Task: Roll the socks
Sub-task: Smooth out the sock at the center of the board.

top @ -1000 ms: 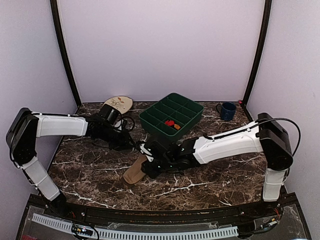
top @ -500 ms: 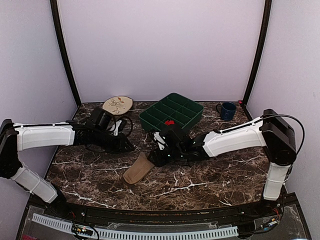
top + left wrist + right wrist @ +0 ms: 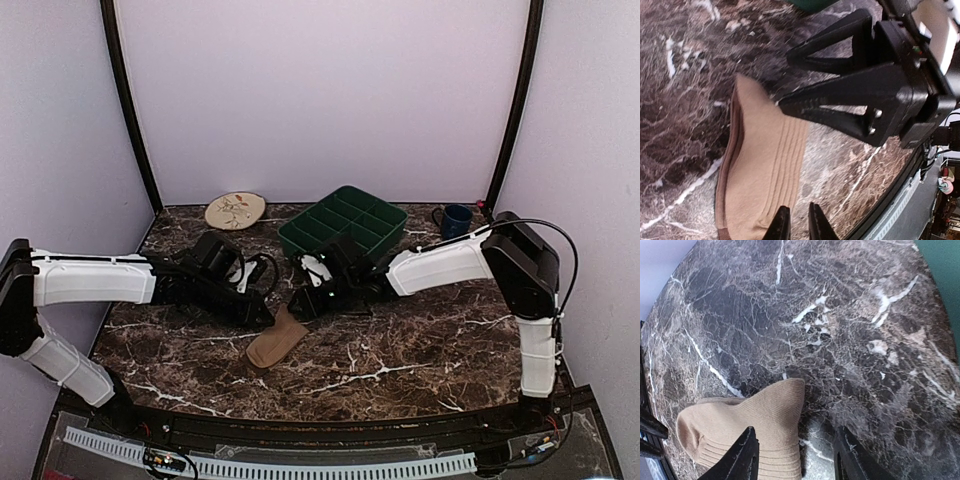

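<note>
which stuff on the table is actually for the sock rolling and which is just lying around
For the job:
- tan sock, the only sock in view

Just lying about:
- leaf plate
- green divided tray
- blue mug

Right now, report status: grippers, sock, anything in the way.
Right gripper open over tan-brown fabric sock. Left gripper nearly closed at its edge, grip unclear. Green compartment tray close behind.

Even soft light, faint shadows, wrist cams sl. blurry
</note>
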Robot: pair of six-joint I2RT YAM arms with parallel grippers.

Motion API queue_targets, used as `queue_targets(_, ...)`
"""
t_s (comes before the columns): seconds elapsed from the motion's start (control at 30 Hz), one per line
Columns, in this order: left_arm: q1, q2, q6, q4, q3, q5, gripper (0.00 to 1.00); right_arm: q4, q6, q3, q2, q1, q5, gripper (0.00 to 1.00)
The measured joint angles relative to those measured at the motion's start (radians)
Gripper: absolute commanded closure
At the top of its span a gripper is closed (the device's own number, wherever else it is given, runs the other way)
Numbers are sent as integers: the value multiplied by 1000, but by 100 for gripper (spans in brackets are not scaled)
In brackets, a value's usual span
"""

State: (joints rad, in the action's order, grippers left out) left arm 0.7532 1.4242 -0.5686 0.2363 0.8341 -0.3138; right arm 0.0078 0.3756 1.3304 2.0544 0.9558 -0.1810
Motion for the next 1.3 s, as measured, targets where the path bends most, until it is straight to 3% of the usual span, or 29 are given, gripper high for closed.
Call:
queue_targets(0.33,5,-32,-56,6,-92,27,84,23,14,45,82,-2,-99,52)
queue_targets(0.63,5,-19,-98,5,-106,27,85,82,63,44,101,-2,-140,62)
queue_targets(1.3,31,79,-173,51,-101,64,85,95,42,30,72,-6,-46,57)
